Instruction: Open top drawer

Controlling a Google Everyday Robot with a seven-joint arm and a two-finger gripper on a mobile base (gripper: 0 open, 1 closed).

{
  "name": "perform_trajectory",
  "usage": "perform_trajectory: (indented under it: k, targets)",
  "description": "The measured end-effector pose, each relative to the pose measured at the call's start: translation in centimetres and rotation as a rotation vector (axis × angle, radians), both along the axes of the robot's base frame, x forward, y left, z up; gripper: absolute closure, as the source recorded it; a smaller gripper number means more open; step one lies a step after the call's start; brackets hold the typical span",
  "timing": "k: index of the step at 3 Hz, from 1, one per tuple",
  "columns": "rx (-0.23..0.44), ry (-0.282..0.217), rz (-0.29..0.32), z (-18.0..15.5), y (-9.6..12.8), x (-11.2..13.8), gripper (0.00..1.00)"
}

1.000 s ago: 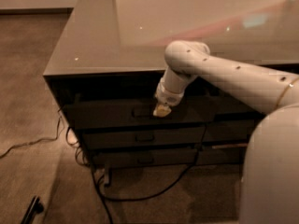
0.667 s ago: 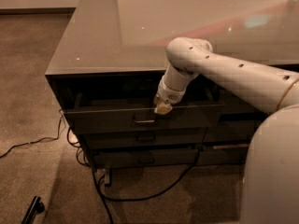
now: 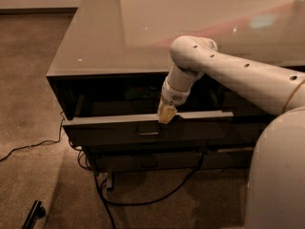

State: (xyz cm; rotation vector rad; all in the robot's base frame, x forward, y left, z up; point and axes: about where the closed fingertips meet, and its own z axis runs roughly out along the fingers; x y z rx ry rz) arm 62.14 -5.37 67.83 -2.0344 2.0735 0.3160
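Note:
The top drawer (image 3: pixel 105 129) is a wide dark grey front with a small metal loop handle (image 3: pixel 147 131) at its centre. It stands pulled out from the cabinet, and a dark gap shows behind its top edge. My gripper (image 3: pixel 166 115) points down at the drawer front's top edge, just right of and above the handle, and touches that edge. My white arm (image 3: pixel 228 70) reaches in from the right over the cabinet.
The cabinet has a glossy grey top (image 3: pixel 109 37). A lower, slimmer dark front (image 3: pixel 143 162) sits under the open drawer. Black cables (image 3: pixel 143 199) run over the carpet in front. A dark object (image 3: pixel 33 214) lies at the lower left. My white base (image 3: pixel 279 175) fills the right.
The top drawer has slid out toward the camera, and the gap behind its front has widened. My gripper has moved with the drawer's top edge. The view has stayed the same.

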Motion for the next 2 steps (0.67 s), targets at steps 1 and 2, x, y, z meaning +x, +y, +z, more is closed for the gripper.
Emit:
perform_trajectory:
  k: [1,2]
  targets:
    - [0.000,0.000,0.000,0.00,0.00,0.00,0.58]
    - [0.000,0.000,0.000,-0.01,0.00,0.00,0.35]
